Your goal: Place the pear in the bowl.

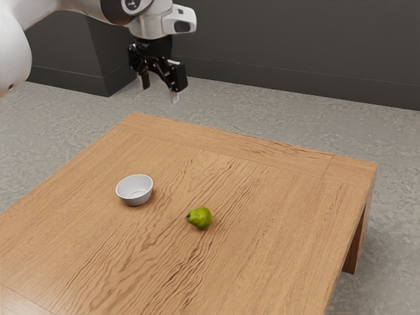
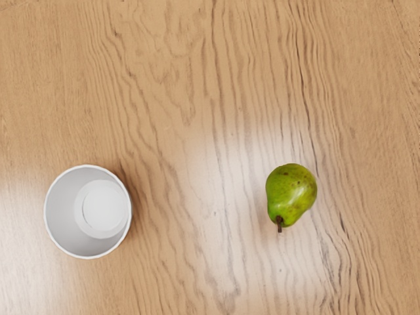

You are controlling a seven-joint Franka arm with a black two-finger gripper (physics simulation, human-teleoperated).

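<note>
"Exterior view, starting at its left. What is cut off?"

"The white arm (image 1: 16,46). It runs out past the left and top edges, so only stretches of it are recorded. The table (image 1: 282,216) is cropped too, at the left and along the lower edge."

"Next along: the bowl (image 1: 135,200)?"

"White, upright on the table. Its far outer wall is hidden behind the rim."

"State of the claw (image 1: 159,90)?"

"Released. Its fingers (image 1: 174,96) stand apart, pointing down. The upper part of one is hard to separate from the black linkage. In the picture it sits above the bowl, past the far edge of the tabletop; true height not readable."

"And the pear (image 1: 202,218)?"

"Green, lying on the table toward the exterior view's right of the bowl, well apart from it, outside it. Stem end toward the exterior view's left. Underside hidden."

"Farther right?"

"A table leg (image 1: 352,252), its upper part blocked by the tabletop. Behind, grey floor (image 1: 262,108) and a dark wall (image 1: 282,39), both cropped by the frame."

"Wrist view, same order?"

"Bowl first: inner wall and base exposed, most of the outside out of sight. Then glare (image 2: 203,157) on the wood between bowl and pear, washing out some grain. Then the pear on its side, the short brown stem (image 2: 279,226) distinct, its contact with the wood concealed."
</note>
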